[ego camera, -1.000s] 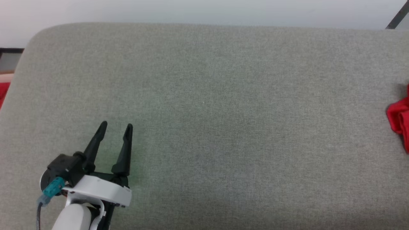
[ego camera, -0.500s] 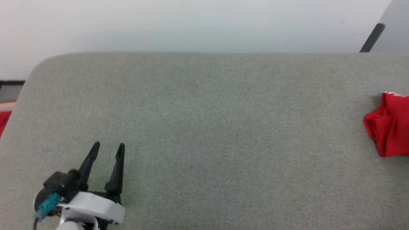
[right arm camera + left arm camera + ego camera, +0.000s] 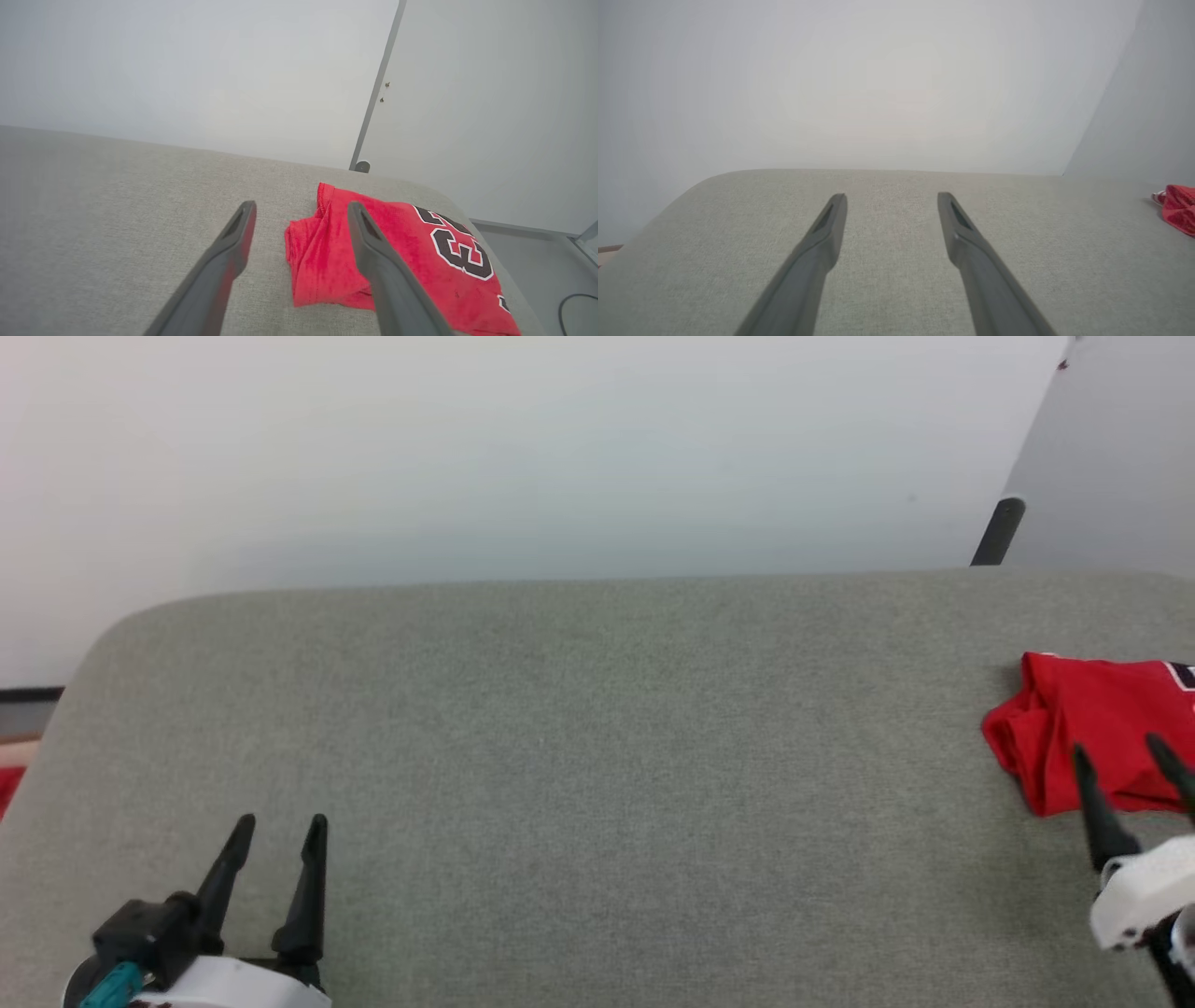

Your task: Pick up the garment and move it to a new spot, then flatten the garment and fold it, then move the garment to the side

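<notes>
A bright red jersey-knit garment (image 3: 1092, 728) lies bunched and partly folded at the right end of a broad grey-green table covered in woven cloth (image 3: 597, 709), near the far edge and its rounded right corner; the head view cuts the garment off at the frame's right edge, with just a scrap of black-and-white print there; the right wrist view takes in far more of the garment (image 3: 411, 252), with a black, white-outlined number 23 lying flat on top, soft creases gathered at the left end and a stitched hem along the far side; the left wrist view catches it as a small red lump (image 3: 1178, 207) with a bit of white, far off to the right; the right gripper (image 3: 1117, 747) stands with its two long dark tapered fingers spread apart and nothing between them; in its own view the right gripper (image 3: 302, 205) has one finger before bare cloth and the other before the red fabric, and whether either touches I cannot tell; the left gripper (image 3: 280, 826) is well apart at the table's near left, its fingers likewise spread and empty over bare weave (image 3: 892, 197); a pale smooth wall (image 3: 523, 457) rises behind, with a thin dark post (image 3: 997, 532) beyond the far edge.
</notes>
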Tool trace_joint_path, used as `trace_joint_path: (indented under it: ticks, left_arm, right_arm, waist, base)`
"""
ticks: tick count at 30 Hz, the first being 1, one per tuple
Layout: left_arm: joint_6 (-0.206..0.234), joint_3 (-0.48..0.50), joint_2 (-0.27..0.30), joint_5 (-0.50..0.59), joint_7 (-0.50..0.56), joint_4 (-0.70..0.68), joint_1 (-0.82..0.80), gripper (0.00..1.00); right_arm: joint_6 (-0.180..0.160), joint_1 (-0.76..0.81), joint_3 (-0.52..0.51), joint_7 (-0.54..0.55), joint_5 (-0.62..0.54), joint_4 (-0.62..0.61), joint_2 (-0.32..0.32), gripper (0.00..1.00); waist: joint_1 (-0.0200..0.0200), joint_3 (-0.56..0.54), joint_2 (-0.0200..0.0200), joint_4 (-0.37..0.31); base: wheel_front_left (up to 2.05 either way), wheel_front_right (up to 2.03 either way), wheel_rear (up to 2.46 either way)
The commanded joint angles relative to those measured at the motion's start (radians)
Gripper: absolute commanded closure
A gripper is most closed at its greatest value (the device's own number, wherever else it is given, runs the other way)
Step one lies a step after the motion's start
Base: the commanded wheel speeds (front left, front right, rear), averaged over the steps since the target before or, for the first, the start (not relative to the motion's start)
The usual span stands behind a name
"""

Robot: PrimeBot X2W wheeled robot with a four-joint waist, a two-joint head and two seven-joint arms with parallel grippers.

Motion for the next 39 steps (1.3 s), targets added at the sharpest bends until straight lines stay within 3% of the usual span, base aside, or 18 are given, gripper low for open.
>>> trace_joint_path:
  ticks: [1, 11, 17, 37, 38, 39]
  left_arm:
    - [-0.002, 0.009, -0.004, 0.005, 0.001, -0.011, 0.014, 0.00]
    - [-0.002, 0.066, -0.018, 0.016, 0.001, -0.040, 0.078, 0.00]
    - [-0.002, 0.083, -0.024, 0.022, 0.001, -0.049, 0.106, 0.00]
    - [-0.002, 0.086, -0.036, 0.035, 0.001, -0.061, 0.118, 0.00]
    - [0.000, 0.084, -0.037, 0.030, 0.001, -0.056, 0.116, 1.00]
    - [0.000, 0.082, -0.043, 0.029, 0.000, -0.046, 0.118, 1.00]
  right_arm:
    - [-0.001, 0.030, -0.019, -0.009, -0.007, -0.028, 0.020, 0.00]
    - [-0.001, 0.226, -0.072, 0.016, -0.064, -0.237, 0.156, 0.00]
    - [-0.001, 0.299, -0.088, 0.031, -0.071, -0.303, 0.204, 0.00]
    - [-0.001, 0.323, -0.079, 0.010, -0.053, -0.292, 0.201, 0.00]
    - [0.000, 0.322, -0.083, 0.017, -0.060, -0.291, 0.204, 1.00]
    - [0.000, 0.325, -0.083, 0.019, -0.061, -0.282, 0.208, 1.00]
  waist:
    - [0.0000, -0.021, 0.0000, -0.012]
    - [0.0000, -0.056, 0.0000, -0.013]
    - [0.0000, -0.063, 0.0000, -0.009]
    - [0.0000, -0.065, 0.0000, 0.002]
    - [0.0000, -0.065, 0.0000, 0.001]
    - [0.0000, -0.065, 0.0000, 0.001]
  base:
    - [0.00, 0.00, 0.00]
    - [0.00, 0.00, 0.00]
    - [0.00, 0.00, 0.00]
    - [0.00, 0.00, 0.00]
    - [0.00, 0.00, 0.00]
    - [0.00, 0.00, 0.00]
